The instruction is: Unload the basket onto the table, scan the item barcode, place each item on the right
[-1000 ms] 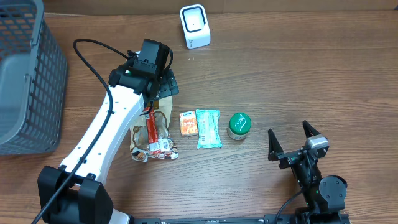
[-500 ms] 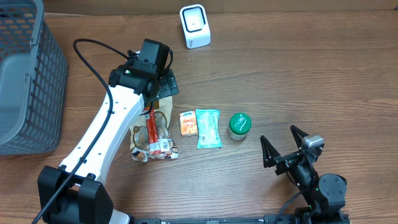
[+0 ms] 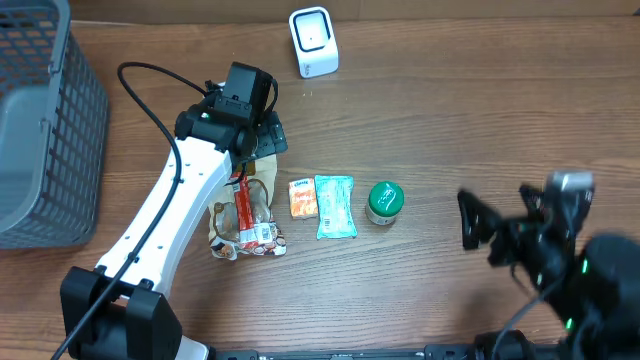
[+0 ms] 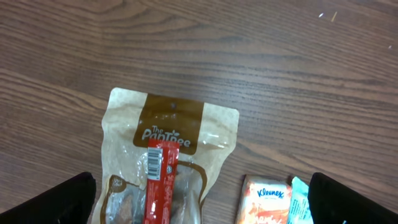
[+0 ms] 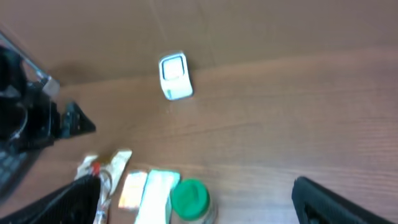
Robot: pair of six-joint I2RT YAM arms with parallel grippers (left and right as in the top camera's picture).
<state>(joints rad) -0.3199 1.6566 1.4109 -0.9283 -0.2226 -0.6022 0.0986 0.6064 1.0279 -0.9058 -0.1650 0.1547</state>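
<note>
While both claws stand spread wide and hold nothing, the goods lie in a row on the table [image 3: 450, 110]: a brown pouch [image 4: 168, 118] with a red stick [image 4: 160, 180] across it, under the left gripper [image 4: 199, 183], then an orange tissue pack [image 3: 303, 198], a teal packet [image 3: 335, 206] and a green-lidded jar [image 3: 385, 202]. The right gripper [image 3: 497, 218] hovers, blurred, apart from the jar. The white scanner [image 3: 313, 42] stands at the far edge. I cannot tell what the grey mesh basket [image 3: 85, 120] on the left holds.
</note>
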